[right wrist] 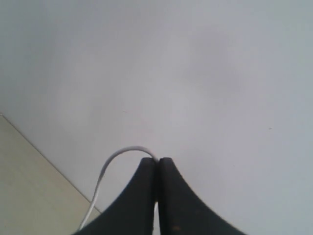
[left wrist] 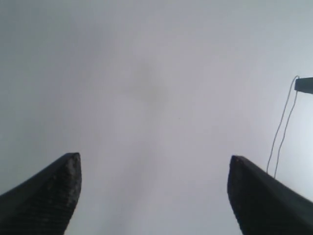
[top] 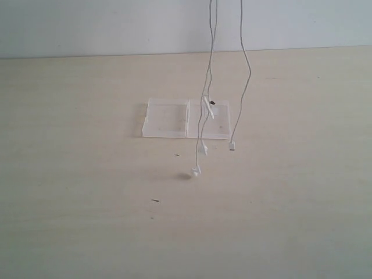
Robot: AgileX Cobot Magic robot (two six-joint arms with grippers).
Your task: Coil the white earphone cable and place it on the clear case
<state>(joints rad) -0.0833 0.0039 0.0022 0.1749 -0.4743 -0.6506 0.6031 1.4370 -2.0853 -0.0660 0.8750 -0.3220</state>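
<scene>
Right tool (right wrist: 157,160), closed, pinches the white earphone cable (top: 243,35). The cable hangs uncoiled in loose strands over the clear case (top: 165,119), which lies flat on the desk (top: 87,197). The earbuds (top: 196,170) dangle low, just in front of the case. Left tool (left wrist: 154,164) is open and empty, near the hanging strands. Likely risks: the thin wire slips from the pinch, swinging strands evade the left tool as it closes, or trailing ends nudge the light case.
</scene>
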